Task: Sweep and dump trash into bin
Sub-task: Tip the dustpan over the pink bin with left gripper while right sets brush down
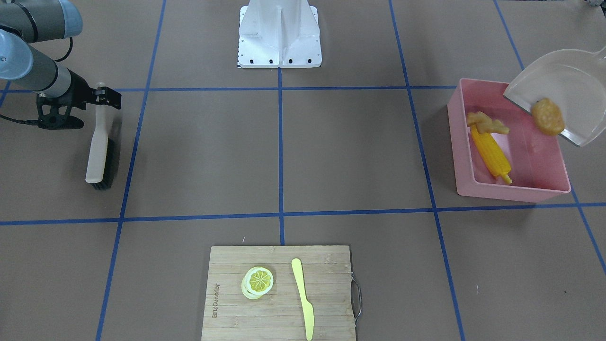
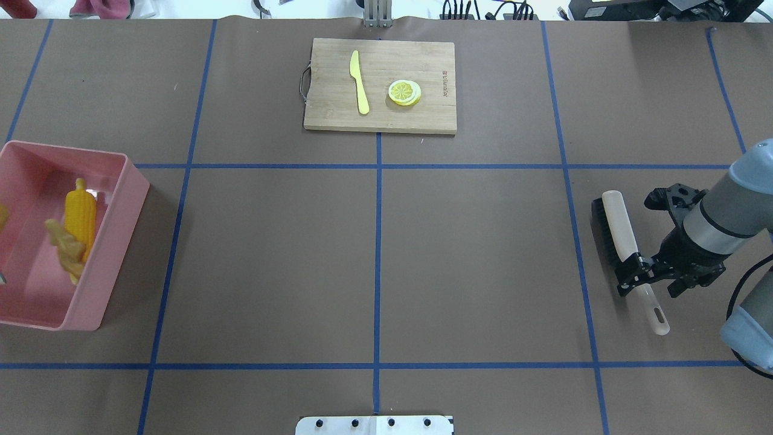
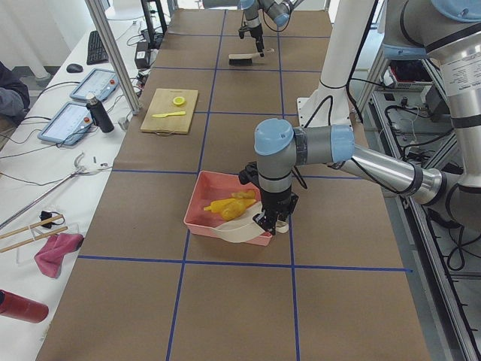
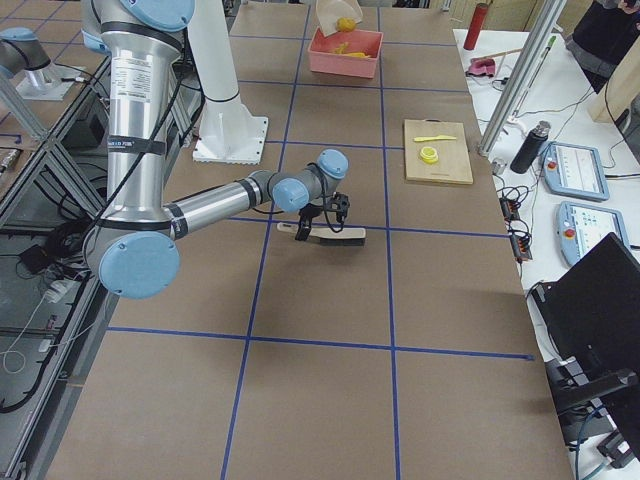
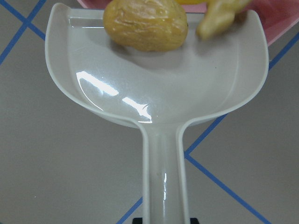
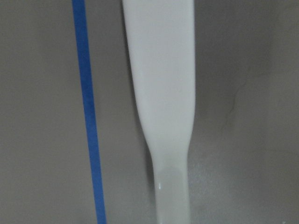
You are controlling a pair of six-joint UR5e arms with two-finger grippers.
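Front-facing view: pink bin (image 1: 511, 192) at right of frame on the counter (image 1: 360, 151). Corn cob (image 1: 491, 154) lies inside it, ginger piece (image 1: 485, 124) at the cob's upper end, touching it. Dustpan (image 1: 568, 76) is tilted over the bin's right wall; potato lump (image 1: 548, 116) sits at the pan's lower lip, above the bin interior. Upper left: right pincer (image 1: 101, 94) open at the handle of the brush (image 1: 97, 156), bristles on the counter. Bottom centre: cutting board (image 1: 279, 322) with lemon slice (image 1: 259, 280) and knife (image 1: 303, 296).

Overhead view: bin at left edge, cob and ginger inside. Brush and right pincer at right.

Exterior left view: left pincer (image 3: 275, 219) at the bin's near right corner, holding the dustpan over the bin.

Left wrist view: pan handle runs to bottom edge, with dark finger bits either side; pincer closed on the handle. Potato at top lip.

Right wrist view: brush handle only, beside a blue tape line.
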